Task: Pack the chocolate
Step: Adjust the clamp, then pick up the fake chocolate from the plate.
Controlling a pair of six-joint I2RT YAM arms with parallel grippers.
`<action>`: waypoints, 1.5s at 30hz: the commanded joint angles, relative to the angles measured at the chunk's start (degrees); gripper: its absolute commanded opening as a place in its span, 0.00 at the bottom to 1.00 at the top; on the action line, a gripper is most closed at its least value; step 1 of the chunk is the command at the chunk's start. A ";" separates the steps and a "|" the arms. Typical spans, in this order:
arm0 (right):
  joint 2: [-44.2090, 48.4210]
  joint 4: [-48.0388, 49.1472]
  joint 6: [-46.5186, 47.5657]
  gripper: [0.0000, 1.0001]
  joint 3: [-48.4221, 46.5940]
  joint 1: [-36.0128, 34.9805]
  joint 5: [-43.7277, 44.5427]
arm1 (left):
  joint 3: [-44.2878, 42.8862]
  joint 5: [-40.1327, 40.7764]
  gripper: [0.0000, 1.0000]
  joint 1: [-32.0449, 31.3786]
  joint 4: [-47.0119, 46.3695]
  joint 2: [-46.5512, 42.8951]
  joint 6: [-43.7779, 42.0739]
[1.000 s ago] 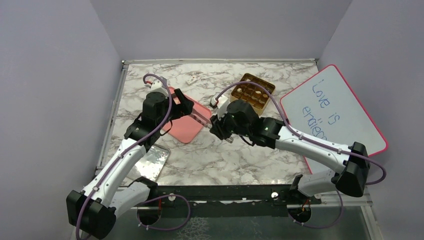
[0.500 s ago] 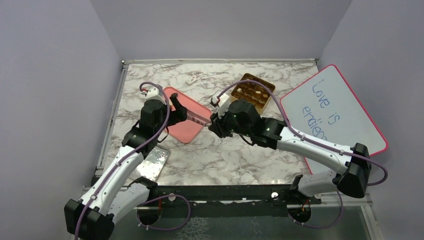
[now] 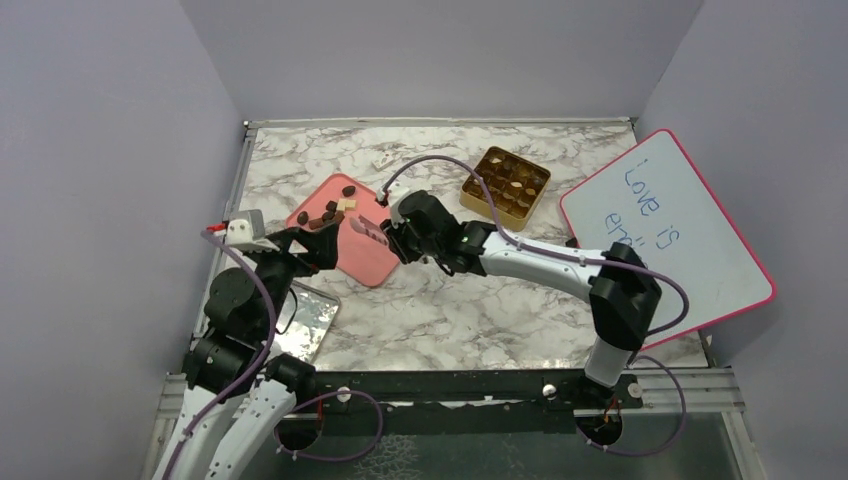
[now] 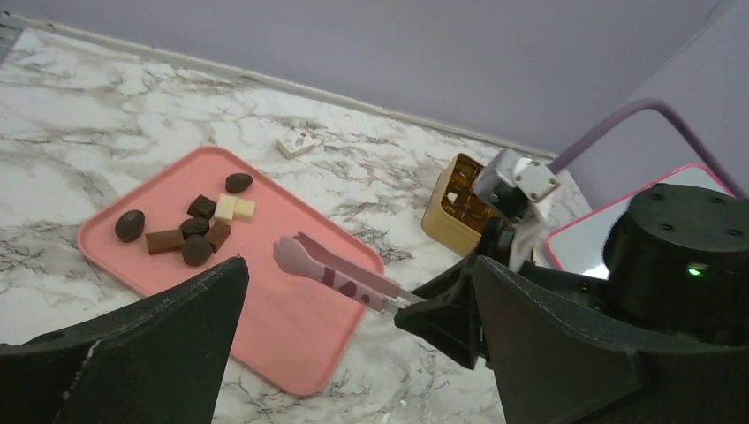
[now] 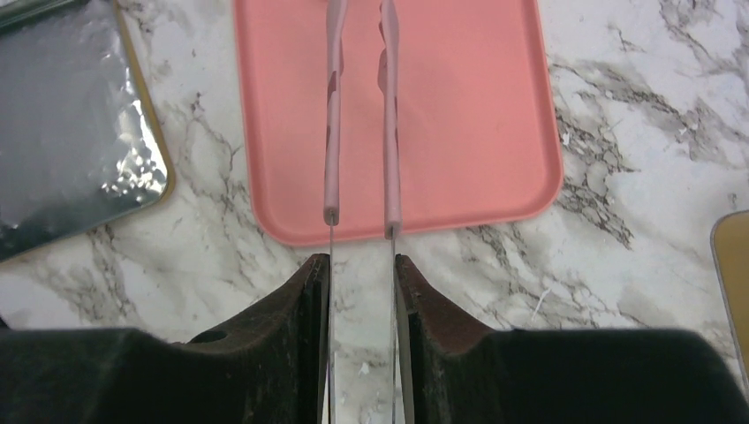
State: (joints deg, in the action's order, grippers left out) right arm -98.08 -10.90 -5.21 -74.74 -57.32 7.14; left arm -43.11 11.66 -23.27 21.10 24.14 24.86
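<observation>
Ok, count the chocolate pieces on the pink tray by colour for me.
Dark brown pieces: 7 (several touch, so this is my best reading)
Cream pieces: 2
Total: 9

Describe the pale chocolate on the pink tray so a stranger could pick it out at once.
Find the pink rectangular plastic tray on the marbled table, left of the square gold box. At its far end lies a cluster of small chocolate pieces, and on that cluster's box-facing edge sit two cream squares side by side. Every other piece is brown.
</observation>
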 commanded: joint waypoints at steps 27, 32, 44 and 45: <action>-26.48 -5.63 17.93 0.38 -27.81 4.66 1.80 | 4.43 8.57 0.99 -5.82 3.42 -12.01 -8.90; -27.81 -6.84 19.48 0.38 -29.74 5.35 0.31 | 4.36 8.37 0.99 -5.96 3.39 -11.93 -8.87; -31.85 -9.52 20.77 0.39 -34.68 5.83 -2.53 | 4.32 8.02 0.99 -6.00 3.60 -11.75 -8.69; -32.16 -9.57 20.77 0.39 -35.17 5.83 -2.75 | 4.33 8.03 0.99 -6.00 3.60 -11.75 -8.67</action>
State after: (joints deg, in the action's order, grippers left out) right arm -128.25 -19.16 14.63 -106.56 -51.68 6.48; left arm -38.37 18.94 -28.99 24.45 12.80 16.64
